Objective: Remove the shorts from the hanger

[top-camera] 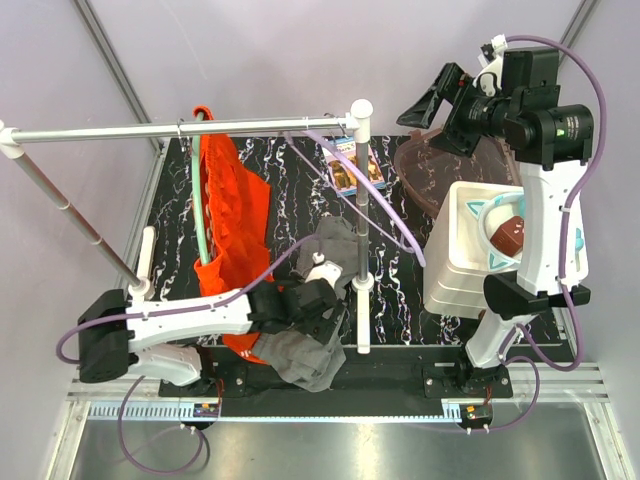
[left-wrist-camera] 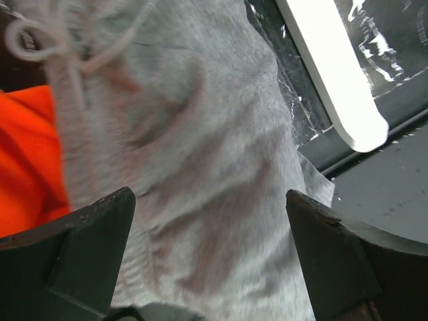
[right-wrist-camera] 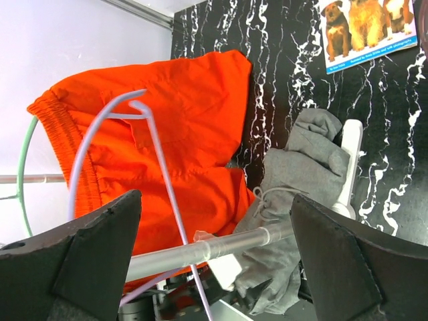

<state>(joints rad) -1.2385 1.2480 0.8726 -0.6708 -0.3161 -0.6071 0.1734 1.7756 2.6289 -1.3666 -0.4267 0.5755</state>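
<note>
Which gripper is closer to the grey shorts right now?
Left. The left gripper is right at the grey shorts, open, with the fabric between its fingers. The right gripper is raised well off to the right, open and clear of them.

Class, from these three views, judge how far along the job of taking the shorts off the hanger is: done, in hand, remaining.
Done: the grey shorts are off the purple hanger and lie on the table. In hand: the left tool, open, straddles grey fabric. Remaining: the orange shorts hang on the green hanger from the rail; the right tool is open, well clear.
</note>
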